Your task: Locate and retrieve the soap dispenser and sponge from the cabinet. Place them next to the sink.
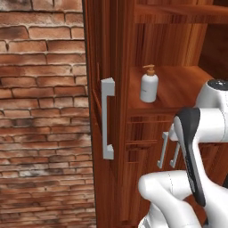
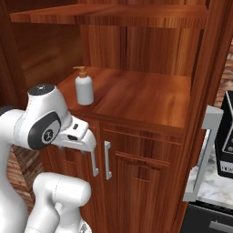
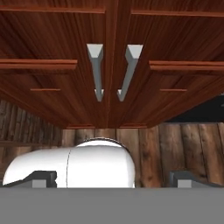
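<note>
The soap dispenser (image 1: 149, 87) (image 2: 84, 90), a pale bottle with a tan pump, stands upright at the left front of the cabinet's (image 2: 136, 98) open shelf niche. My gripper (image 3: 114, 179) hangs below that shelf, in front of the two narrow lower doors. It is open wide, with nothing between its fingertips (image 3: 41, 179). Both lower doors are shut, their silver handles (image 3: 97, 70) side by side ahead of the gripper. The sponge and the sink are out of view.
The niche's doors stand swung open, one on the left with a silver handle (image 1: 107, 118), one on the right (image 2: 202, 154). A black coffee machine (image 2: 225, 136) sits on a marble counter (image 2: 207, 184) right of the cabinet. A brick wall (image 1: 42, 111) is at left.
</note>
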Controlling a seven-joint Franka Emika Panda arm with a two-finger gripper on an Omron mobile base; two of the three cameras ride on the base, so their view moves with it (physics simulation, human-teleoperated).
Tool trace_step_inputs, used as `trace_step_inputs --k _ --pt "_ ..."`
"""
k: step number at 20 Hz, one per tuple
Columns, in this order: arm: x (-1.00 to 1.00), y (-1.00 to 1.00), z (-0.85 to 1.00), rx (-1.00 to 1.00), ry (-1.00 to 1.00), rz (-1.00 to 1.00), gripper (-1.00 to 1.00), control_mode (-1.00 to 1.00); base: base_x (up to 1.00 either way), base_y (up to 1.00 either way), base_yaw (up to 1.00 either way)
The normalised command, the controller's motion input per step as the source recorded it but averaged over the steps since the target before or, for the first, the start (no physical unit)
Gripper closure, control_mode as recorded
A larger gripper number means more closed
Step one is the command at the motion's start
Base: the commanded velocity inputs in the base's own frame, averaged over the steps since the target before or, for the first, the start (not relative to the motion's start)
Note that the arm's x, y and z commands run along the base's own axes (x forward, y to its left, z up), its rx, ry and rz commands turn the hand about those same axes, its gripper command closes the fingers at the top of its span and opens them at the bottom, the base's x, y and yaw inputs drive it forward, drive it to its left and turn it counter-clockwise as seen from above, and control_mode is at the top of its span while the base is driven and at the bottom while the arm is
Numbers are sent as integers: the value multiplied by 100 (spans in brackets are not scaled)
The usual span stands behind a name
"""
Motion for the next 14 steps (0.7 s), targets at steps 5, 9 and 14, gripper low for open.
trace_step_inputs --k 5,9,14 --pt "23 38 0 0 -49 6 -100 -100 0 0 0" --pt "44 32 -1 0 -50 7 -100 -100 0 0 0" --pt "62 5 0 0 -39 0 -100 -100 0 0 0"
